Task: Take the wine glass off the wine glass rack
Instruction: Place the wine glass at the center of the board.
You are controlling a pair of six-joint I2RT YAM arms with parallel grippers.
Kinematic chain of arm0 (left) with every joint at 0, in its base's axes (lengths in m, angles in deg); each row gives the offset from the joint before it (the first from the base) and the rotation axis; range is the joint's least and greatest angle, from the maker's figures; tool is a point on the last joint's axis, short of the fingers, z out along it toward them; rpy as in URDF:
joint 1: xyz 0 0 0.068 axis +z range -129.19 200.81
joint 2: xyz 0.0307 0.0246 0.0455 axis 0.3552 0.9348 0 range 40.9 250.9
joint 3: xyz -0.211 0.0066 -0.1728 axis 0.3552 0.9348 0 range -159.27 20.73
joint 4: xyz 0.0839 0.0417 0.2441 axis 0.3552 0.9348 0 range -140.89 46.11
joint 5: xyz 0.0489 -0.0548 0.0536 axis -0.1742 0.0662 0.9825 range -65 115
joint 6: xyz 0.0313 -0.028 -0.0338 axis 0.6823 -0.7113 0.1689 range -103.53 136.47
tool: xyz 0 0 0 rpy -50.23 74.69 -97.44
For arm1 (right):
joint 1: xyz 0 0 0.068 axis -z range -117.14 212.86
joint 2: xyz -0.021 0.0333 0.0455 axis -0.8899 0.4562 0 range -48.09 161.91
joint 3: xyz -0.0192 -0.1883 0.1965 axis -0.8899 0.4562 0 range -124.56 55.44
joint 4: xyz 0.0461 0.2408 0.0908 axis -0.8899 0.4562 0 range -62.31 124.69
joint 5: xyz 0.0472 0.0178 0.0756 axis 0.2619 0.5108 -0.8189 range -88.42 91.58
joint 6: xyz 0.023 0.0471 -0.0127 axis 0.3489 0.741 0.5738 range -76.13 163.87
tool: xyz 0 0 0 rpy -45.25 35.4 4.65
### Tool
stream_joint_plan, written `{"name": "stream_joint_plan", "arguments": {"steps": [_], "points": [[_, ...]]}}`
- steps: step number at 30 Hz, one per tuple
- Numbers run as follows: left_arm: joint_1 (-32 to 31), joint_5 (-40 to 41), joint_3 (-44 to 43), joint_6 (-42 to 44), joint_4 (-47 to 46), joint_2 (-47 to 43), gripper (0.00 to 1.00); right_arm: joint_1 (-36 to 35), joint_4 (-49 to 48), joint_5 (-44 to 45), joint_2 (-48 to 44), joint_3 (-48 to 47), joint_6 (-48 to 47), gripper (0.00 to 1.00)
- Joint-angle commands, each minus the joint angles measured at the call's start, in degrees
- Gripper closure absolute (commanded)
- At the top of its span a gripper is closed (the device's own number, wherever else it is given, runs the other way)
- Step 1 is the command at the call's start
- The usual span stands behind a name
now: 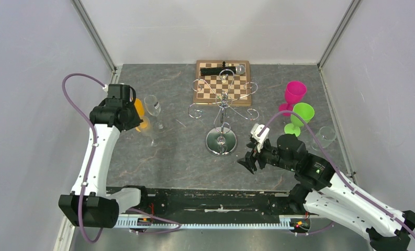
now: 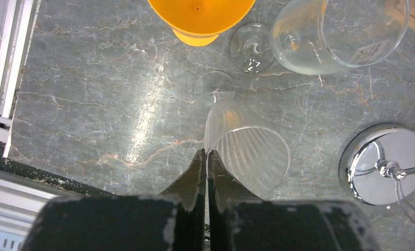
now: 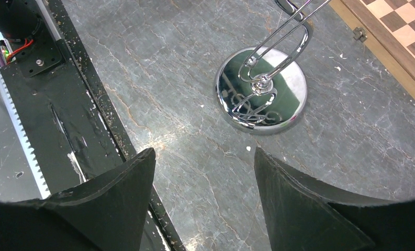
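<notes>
Grey marbled tabletop (image 1: 168, 157), white walls all round, and dead centre stands the wine glass rack (image 1: 221, 142), upright on its round mirrored base with its curled arms fanned out above. From overhead its wires are plain to see, and no glass hangs there. At twelve o'clock from the rack lies a wooden chessboard (image 1: 236, 83), with the rack's far arms reaching over its near edge. Out at two o'clock there's a pink goblet (image 1: 294, 93) with a green goblet (image 1: 302, 114) just beside it, both upright. Over at nine o'clock, the left gripper (image 2: 205, 152) has its fingers pressed tight together, tips right at the rim of a ribbed wine glass (image 2: 252, 154) standing on the table (whether the thin wall is pinched between them, I cannot tell). Beyond it sit an orange cup (image 2: 200, 13) and a clear wine glass (image 2: 341, 31), close together. Now the right gripper (image 3: 204, 154), at about four o'clock from the rack's base: jaws spread well apart, nothing between them, pointed toward the base and near it but not touching.
</notes>
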Motion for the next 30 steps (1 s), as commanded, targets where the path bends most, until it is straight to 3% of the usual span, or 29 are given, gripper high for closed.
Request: {"name": "stream_joint_plan", "arguments": {"steps": [1, 6, 9, 11, 14, 19, 30], "points": [[1.76, -2.62, -2.07, 3.99, -1.00, 1.76, 0.98, -0.20, 0.00, -0.86, -0.35, 0.31, 0.98, 0.28], [2.74, -2.45, -2.47, 5.05, -1.16, 3.54, 0.98, -0.17, 0.36, -0.84, -0.28, 0.55, 1.19, 0.23], [2.74, -3.28, -3.04, 5.39, -1.08, 4.43, 0.95, -0.21, 0.59, -0.57, -0.27, 0.49, 1.11, 0.11], [2.74, -3.67, -3.47, 5.55, -1.11, 4.65, 0.86, -0.25, 0.63, -0.42, -0.36, 0.40, 1.20, 0.02], [2.74, -3.86, -4.34, 5.92, -1.01, 4.80, 0.72, -0.16, 0.97, 0.20, -0.43, 0.14, 1.35, 0.02], [2.74, -4.13, -4.72, 6.37, -1.05, 4.83, 0.58, -0.17, 1.26, 0.77, -0.54, 0.22, 1.92, 0.02], [2.74, -4.41, -6.02, 6.24, -2.54, 0.62, 0.42, -0.17, 4.05, 5.76, -0.92, -2.35, 5.23, 0.02]]}}
